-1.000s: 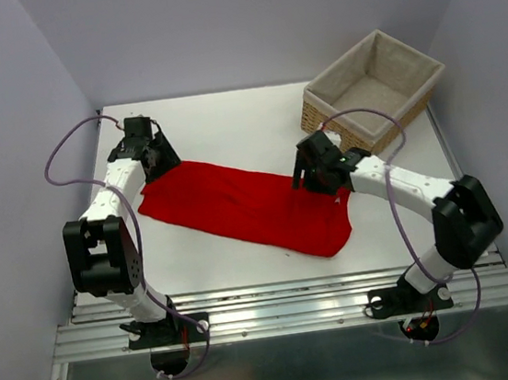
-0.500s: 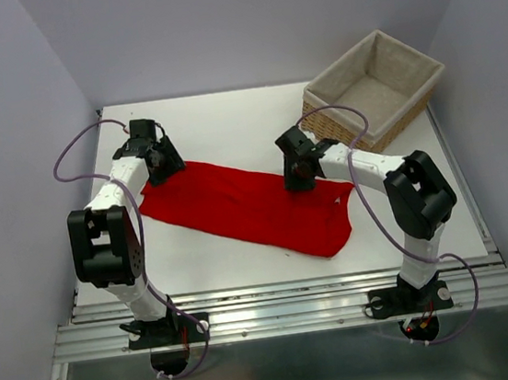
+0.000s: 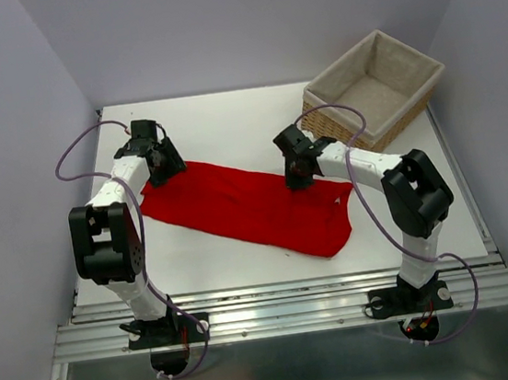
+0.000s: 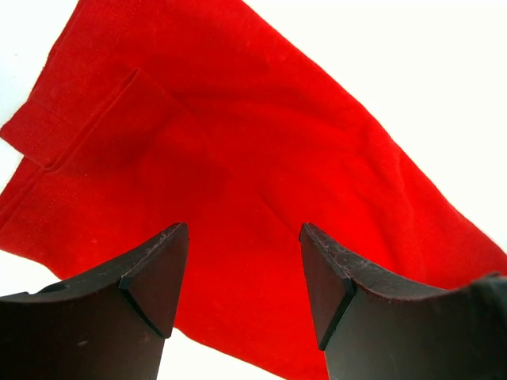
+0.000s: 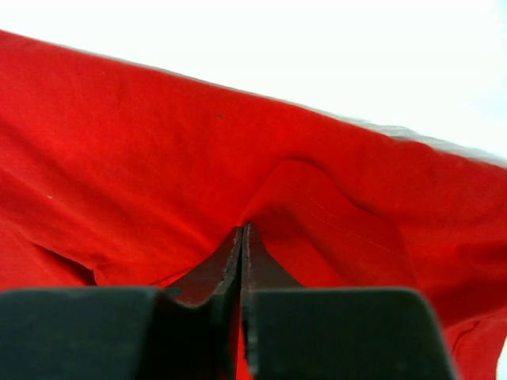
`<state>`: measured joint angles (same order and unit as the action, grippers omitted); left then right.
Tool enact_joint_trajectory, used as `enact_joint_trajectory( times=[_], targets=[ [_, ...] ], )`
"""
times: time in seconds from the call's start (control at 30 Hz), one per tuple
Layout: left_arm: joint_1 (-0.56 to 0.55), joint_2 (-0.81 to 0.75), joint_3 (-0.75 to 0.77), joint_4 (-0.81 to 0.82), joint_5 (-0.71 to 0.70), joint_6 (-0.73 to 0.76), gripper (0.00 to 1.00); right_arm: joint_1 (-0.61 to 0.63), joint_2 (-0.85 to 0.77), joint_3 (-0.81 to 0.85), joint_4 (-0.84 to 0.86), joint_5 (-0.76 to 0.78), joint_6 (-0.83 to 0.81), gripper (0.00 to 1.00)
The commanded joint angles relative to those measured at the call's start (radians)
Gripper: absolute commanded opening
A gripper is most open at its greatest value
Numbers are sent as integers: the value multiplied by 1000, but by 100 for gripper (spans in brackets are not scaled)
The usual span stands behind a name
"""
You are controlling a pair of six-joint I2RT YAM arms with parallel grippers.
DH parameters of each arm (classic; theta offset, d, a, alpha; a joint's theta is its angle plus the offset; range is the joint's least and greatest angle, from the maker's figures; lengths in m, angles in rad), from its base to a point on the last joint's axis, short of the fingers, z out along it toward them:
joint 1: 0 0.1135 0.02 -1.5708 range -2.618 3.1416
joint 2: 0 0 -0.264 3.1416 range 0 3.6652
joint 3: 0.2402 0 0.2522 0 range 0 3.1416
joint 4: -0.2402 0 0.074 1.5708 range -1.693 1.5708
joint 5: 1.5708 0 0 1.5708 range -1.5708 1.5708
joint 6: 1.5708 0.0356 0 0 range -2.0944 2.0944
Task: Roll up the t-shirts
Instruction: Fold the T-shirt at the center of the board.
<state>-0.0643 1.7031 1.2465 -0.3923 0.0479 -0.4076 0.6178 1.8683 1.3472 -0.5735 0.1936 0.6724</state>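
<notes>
T-shirt (image 3: 247,207) is laid out flat on the table (image 3: 227,119), a pucker of it pinched tight by the right gripper (image 5: 242,233) near the far edge; left gripper (image 4: 242,231) is held wide apart over the left end.

Lined wicker basket (image 3: 411,106) on white table (image 3: 227,124)

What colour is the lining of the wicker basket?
Plain pale beige; the basket shows only in the top external view.

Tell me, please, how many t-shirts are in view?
1. The red t-shirt lies spread diagonally across the table; the basket's visible inside holds none, though its near wall hides some.
</notes>
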Motion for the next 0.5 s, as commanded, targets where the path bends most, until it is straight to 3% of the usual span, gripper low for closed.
enact_joint_trajectory(
  times=[0.0,0.23,0.47],
  targets=[
    [1,-13,54,1,-2,19,69,10,-33,35,1,18,13,1],
    [1,-34,48,10,9,21,69,10,-233,-80,132,26,-20,1],
    [1,-31,39,9,0,26,69,10,-431,-348,196,9,24,1]
  ],
)
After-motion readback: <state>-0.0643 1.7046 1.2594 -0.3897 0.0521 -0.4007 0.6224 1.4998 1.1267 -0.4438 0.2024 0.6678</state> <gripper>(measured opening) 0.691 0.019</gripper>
